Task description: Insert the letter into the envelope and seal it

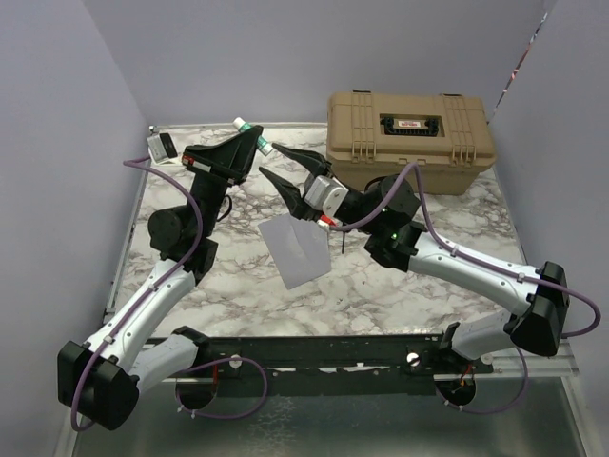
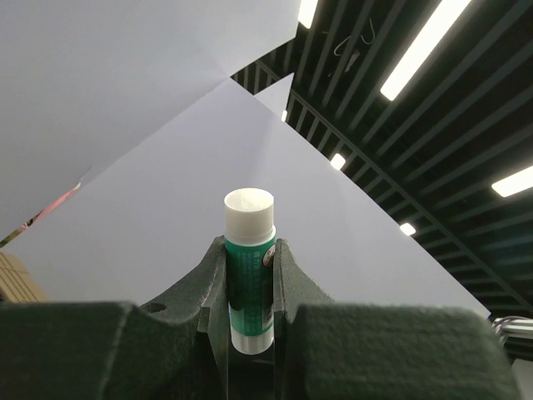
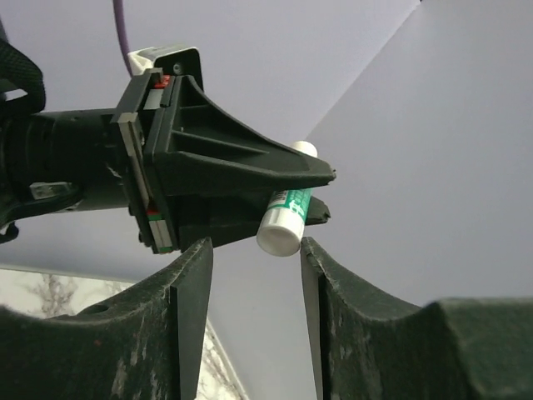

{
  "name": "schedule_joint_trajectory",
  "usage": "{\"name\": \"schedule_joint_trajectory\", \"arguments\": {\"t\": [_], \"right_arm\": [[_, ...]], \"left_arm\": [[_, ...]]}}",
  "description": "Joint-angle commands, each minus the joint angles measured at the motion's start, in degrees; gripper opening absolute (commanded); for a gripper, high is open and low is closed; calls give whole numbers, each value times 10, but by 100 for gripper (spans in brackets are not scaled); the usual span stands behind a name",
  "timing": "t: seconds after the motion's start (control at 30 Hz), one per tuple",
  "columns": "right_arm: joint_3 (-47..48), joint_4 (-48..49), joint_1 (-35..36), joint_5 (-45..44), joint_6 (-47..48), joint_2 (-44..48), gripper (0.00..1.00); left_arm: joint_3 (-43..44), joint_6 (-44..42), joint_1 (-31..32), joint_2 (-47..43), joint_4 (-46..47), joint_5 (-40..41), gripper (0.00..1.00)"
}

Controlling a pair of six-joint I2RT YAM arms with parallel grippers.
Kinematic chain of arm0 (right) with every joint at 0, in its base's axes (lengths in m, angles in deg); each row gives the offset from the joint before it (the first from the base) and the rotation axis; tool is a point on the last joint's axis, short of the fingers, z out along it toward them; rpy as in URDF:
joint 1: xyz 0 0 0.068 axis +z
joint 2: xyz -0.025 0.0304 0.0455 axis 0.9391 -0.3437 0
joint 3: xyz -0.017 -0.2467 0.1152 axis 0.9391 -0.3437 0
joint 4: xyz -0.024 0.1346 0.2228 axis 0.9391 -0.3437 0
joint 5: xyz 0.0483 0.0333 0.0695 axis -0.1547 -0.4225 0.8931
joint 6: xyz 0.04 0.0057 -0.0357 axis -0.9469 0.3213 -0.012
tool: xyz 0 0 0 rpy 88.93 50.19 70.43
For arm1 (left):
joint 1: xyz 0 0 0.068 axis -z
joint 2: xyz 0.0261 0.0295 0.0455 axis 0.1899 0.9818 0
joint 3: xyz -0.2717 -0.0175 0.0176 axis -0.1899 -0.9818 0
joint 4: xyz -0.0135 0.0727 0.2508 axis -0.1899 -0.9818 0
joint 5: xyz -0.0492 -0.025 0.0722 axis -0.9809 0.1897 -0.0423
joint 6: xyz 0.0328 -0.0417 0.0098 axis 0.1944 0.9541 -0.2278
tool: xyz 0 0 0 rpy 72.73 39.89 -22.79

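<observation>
A grey envelope [image 1: 301, 246] lies flat on the marble table [image 1: 447, 238], between the two arms. The letter does not show in any view. My left gripper [image 1: 255, 143] is raised above the back of the table and is shut on a green and white glue stick [image 1: 249, 131], which stands between its fingers in the left wrist view [image 2: 248, 212]. My right gripper [image 1: 269, 160] faces it with its jaws open. In the right wrist view the white end of the glue stick [image 3: 283, 218] hangs just above the gap of my right gripper [image 3: 255, 250], close to its right finger.
A big tan hard case [image 1: 409, 138] stands at the back right of the table. A small black and white object [image 1: 162, 146] lies at the back left corner. Grey walls close in the left, back and right sides.
</observation>
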Motion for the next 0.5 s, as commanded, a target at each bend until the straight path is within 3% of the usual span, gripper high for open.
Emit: {"name": "schedule_joint_trajectory", "arguments": {"t": [0.0,0.2,0.47], "right_arm": [[27,41,10,-40,36,-13,48],[39,26,11,-56,34,-21,47],[50,20,11,-91,20,-33,21]], "left_arm": [[1,16,2,-7,-17,10,0],[-1,21,2,-4,-18,12,0],[4,34,2,-2,-18,12,0]]}}
